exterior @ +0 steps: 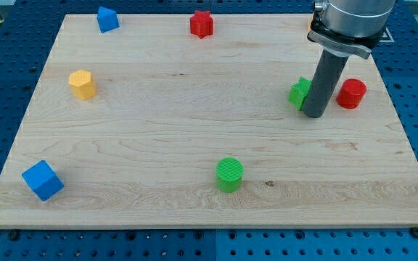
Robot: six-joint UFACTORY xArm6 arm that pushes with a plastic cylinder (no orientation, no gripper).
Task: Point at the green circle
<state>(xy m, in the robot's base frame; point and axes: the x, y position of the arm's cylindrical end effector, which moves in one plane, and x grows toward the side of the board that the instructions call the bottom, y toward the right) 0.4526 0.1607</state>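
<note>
The green circle is a short green cylinder on the wooden board, near the view's bottom middle. My tip is far from it, up and to the view's right. The tip stands between a green block, partly hidden behind the rod, and a red cylinder. The tip touches or nearly touches the green block's right side.
A blue house-shaped block and a red star-like block lie along the view's top. A yellow hexagon block is at the left. A blue cube sits at the bottom left. The board's edge runs along the bottom.
</note>
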